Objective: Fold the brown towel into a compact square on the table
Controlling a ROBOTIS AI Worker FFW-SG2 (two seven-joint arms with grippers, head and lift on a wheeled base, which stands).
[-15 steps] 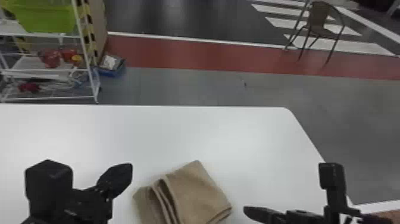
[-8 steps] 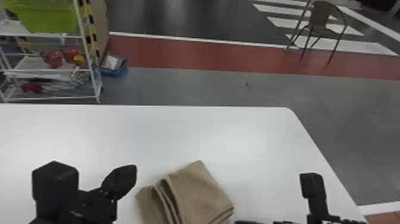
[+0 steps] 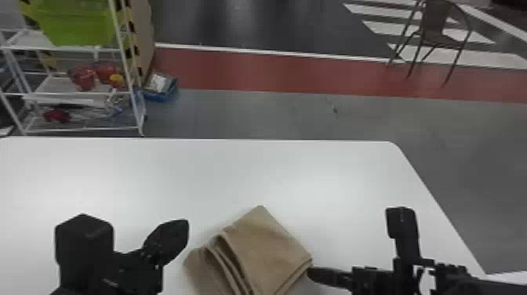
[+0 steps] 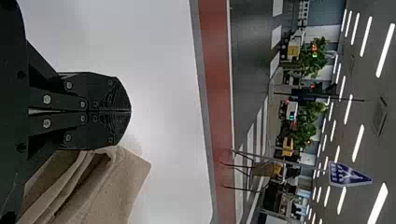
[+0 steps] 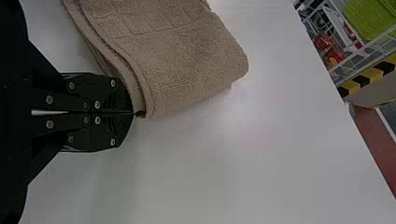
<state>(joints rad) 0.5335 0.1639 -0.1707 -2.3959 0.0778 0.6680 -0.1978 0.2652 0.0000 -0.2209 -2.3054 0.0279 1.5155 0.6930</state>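
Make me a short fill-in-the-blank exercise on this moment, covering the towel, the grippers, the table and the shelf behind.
In the head view, the towel lies ____ the left gripper and the right gripper.
Both grippers are not open but ____.
The color of the table is ____.
The color of the large bin on the shelf is ____.

Missing words: between; shut; white; green.
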